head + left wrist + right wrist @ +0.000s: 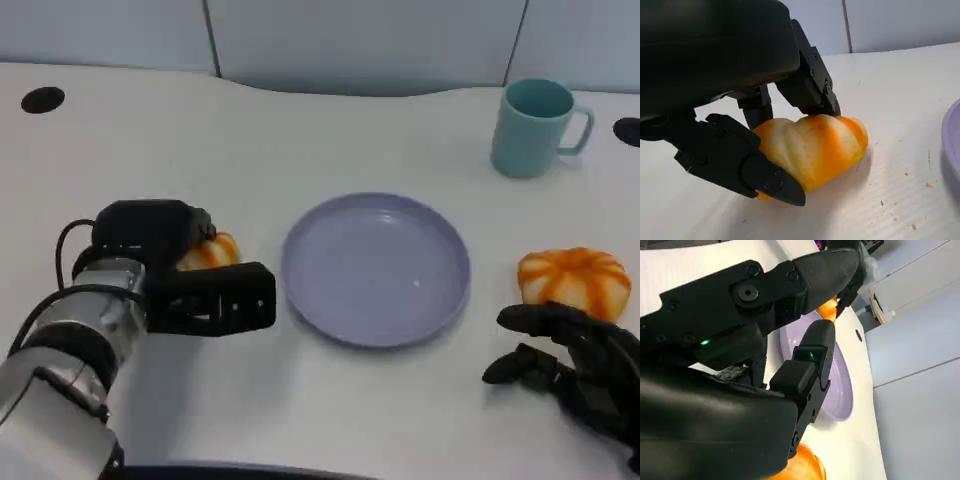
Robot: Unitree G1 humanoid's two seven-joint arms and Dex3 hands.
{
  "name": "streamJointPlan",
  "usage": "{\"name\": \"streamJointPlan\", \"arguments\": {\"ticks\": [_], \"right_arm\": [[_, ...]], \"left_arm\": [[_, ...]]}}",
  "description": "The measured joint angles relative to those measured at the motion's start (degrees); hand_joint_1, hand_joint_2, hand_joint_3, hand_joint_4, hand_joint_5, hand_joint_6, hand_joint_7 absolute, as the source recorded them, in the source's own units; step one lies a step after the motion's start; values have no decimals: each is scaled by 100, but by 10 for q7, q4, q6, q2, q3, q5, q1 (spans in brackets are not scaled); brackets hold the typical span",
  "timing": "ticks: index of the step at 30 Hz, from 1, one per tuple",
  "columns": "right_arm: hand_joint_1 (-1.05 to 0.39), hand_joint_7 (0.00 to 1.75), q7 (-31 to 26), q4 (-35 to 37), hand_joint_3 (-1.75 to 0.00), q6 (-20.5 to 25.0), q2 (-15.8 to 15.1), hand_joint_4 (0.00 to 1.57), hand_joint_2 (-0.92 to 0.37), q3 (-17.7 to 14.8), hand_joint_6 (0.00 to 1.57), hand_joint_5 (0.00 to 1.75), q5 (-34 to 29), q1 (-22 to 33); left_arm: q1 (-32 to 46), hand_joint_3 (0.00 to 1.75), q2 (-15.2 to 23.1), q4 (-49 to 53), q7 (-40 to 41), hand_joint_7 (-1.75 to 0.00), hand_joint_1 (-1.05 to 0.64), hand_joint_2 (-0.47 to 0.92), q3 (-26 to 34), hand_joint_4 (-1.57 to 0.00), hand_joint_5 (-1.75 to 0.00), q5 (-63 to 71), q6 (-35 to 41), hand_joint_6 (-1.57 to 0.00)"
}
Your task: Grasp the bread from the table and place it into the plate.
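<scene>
Left robot hand (765, 145) grasping bread (812, 147) on the tabletop (300, 420).
Plate (376, 268) at its 3 o'clock; right robot hand (570, 360) released, fingers spread.

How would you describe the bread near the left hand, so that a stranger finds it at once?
Start at the purple plate in the middle of the white table. The bread lies just beyond the plate's left rim, between the fingers of the left hand. The other orange bread lies right of the plate, ungripped.
</scene>
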Motion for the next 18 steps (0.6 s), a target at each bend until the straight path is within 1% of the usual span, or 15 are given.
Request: {"name": "streamJointPlan", "arguments": {"ticks": [1,3,6,7,8,10,14,15,16,17,18], "right_arm": [[-37,46,-2,-1,-7,0,0,62,-92,1,84,110,0,1],[-37,46,-3,-2,-6,-2,1,63,-92,2,85,110,0,1],[-38,47,-8,-2,-5,-3,1,64,-92,4,85,110,0,1],[-38,47,-9,-2,-5,-3,1,64,-92,4,85,110,-1,1],[-38,47,-10,-3,-5,-3,1,64,-92,5,85,110,-1,1],[-37,47,-10,-4,-6,-3,1,64,-92,6,84,110,-1,1],[-37,47,-6,0,-6,-4,1,64,-92,6,84,109,0,1],[-38,47,-5,1,-7,-4,1,63,-92,6,84,109,0,0],[-38,47,-5,0,-7,-3,1,63,-92,6,83,109,0,0],[-38,47,-6,-2,-8,-1,1,63,-92,6,83,109,0,1],[-38,47,-6,-5,-8,2,1,63,-92,6,83,108,0,1]], "left_arm": [[-1,16,4,-2,0,-134,-22,91,2,-82,-174,-1,-12,-78],[-5,20,11,-5,0,-147,-22,91,7,-84,-175,-2,-29,-75],[-14,25,22,-9,6,-153,-23,91,12,-86,-175,-4,-43,-73],[-17,28,24,-10,6,-166,-21,90,13,-85,-175,-5,-45,-68],[-19,31,26,-10,6,-170,-21,88,15,-85,-175,-5,-47,-66],[-20,39,27,-11,6,-174,-21,85,23,-85,-175,-13,-55,-65],[-26,46,28,-13,6,-175,-21,83,31,-85,-175,-21,-66,-65],[-27,60,29,-13,6,-175,-23,76,31,-84,-175,-21,-66,-65],[-28,70,29,-13,6,-175,-23,71,32,-83,-175,-22,-68,-65],[-28,78,30,-14,6,-175,-25,70,34,-83,-175,-22,-73,-65],[-29,81,30,-15,7,-175,-24,68,36,-84,-175,-23,-78,-66]]}}
